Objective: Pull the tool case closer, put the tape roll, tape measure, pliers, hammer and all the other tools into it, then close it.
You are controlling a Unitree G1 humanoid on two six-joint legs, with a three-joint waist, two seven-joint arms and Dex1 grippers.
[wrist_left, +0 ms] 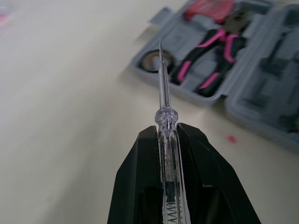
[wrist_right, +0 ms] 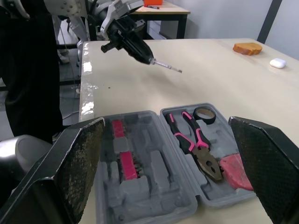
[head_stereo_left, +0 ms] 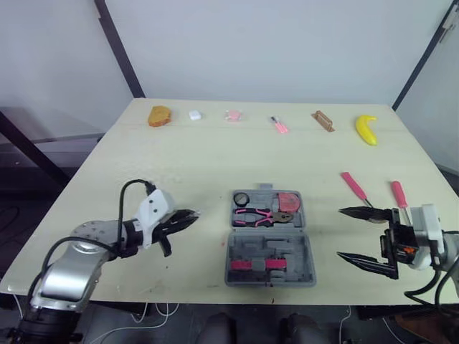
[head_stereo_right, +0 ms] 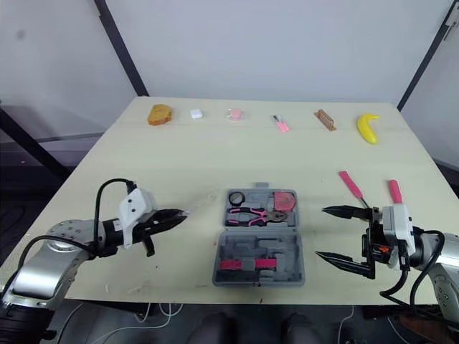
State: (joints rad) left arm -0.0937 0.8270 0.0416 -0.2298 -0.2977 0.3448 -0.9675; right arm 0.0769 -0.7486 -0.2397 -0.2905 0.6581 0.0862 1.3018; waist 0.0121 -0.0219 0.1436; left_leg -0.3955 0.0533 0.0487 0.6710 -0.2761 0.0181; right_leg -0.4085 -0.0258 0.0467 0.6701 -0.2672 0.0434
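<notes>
The left gripper (head_stereo_left: 185,217) has its jaws pressed on the clear plastic handle of a slim screwdriver (wrist_left: 162,93). The handle runs lengthwise between the fingers and the thin shaft points past the fingertips toward the open tool case (head_stereo_left: 300,252), which lies at the middle of the desk's near edge. The tool hangs above the desk, just to the left of the case and apart from it. It looks light and stiff. The smooth, narrow handle is likely slippery, so it could twist or slide in the pinch if the tip knocks the case wall. A grip near the collar, as it is held now, seems the safest. The shaft is fine and may bend if it is pressed down. In the case's far half lie the tape roll (head_stereo_left: 240,198), the pliers (head_stereo_left: 257,216) and a red rounded thing (head_stereo_left: 289,201), probably the tape measure. The case is a thin grey plastic shell and would probably skid if nudged. The right gripper (head_stereo_left: 340,233) hovers near the desk's near right corner with its jaws spread wide, holding nothing. Beyond it lie two pink-handled screwdrivers (head_stereo_left: 353,185) (head_stereo_left: 399,193), best pinched across the middle of the handle.
</notes>
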